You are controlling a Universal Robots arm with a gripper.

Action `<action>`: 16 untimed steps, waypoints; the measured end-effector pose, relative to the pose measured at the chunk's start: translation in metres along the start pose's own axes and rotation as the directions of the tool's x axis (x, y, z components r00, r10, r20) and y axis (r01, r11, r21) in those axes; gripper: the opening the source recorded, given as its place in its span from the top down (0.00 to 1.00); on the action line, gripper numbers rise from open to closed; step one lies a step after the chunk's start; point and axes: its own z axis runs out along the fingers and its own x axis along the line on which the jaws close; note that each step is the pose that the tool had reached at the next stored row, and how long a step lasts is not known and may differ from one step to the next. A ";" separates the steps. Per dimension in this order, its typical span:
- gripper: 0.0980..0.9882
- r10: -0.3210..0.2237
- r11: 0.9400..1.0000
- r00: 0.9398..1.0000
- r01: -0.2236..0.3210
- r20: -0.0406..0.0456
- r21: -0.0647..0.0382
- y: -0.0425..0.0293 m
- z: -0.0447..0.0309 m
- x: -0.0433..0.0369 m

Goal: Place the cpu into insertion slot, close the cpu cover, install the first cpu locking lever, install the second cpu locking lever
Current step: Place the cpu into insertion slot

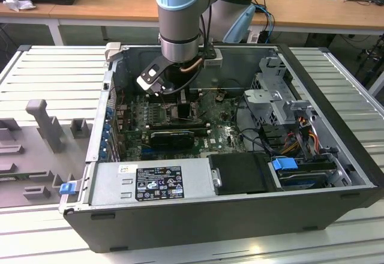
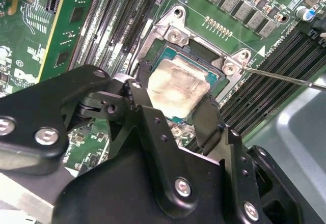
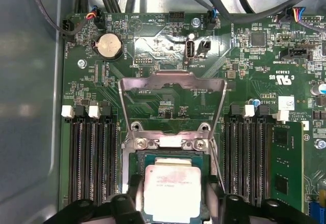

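The cpu (image 3: 172,188), a pale silver square chip, sits between my gripper's two black fingers (image 3: 136,196), over the insertion slot (image 3: 133,159). In the second wrist view the cpu (image 2: 175,89) lies at the dark slot (image 2: 201,56), its silvery rim showing beyond it. My gripper (image 2: 174,101) is shut on the chip's two sides. The cpu cover (image 3: 173,81), a thin metal frame, stands swung open behind the slot. A thin wire locking lever (image 2: 285,76) sticks out free beside the slot. In the exterior view the gripper (image 1: 180,105) reaches down onto the motherboard inside the case.
Long black memory slots (image 3: 91,158) flank the socket on both sides. A long black card (image 1: 174,137) lies just in front of it. The power supply (image 1: 150,183), the drive cage (image 1: 282,102) with cables (image 1: 300,126), and the case walls (image 1: 114,72) close in the space.
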 end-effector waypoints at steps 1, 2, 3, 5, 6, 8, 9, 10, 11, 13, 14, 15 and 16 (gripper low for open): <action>0.43 0.000 1.000 1.000 0.000 0.000 0.000 0.0000 0.0000 0.0002; 0.43 0.000 1.000 1.000 0.000 0.000 0.000 0.0000 0.0000 0.0005; 0.43 0.000 1.000 1.000 0.000 -0.001 0.000 0.0000 0.0000 0.0007; 0.43 0.000 1.000 1.000 0.000 -0.002 0.000 0.0002 0.0001 0.0013; 0.43 0.000 1.000 1.000 0.000 -0.003 0.000 0.0003 0.0002 0.0016; 0.43 0.000 1.000 1.000 0.000 -0.003 0.000 0.0004 0.0002 0.0019; 0.43 0.000 1.000 1.000 0.000 -0.004 0.000 0.0005 0.0003 0.0022; 0.43 0.000 1.000 1.000 0.000 -0.005 0.000 0.0007 0.0004 0.0024; 0.43 0.000 1.000 1.000 0.000 -0.005 0.000 0.0008 0.0004 0.0027; 0.43 0.000 1.000 1.000 0.000 -0.006 0.000 0.0009 0.0004 0.0030; 0.43 0.000 1.000 1.000 0.000 -0.006 0.000 0.0009 0.0004 0.0030; 0.43 0.000 1.000 1.000 0.000 -0.006 0.000 0.0009 0.0004 0.0030; 0.43 0.000 1.000 1.000 0.000 -0.006 0.000 0.0009 0.0004 0.0030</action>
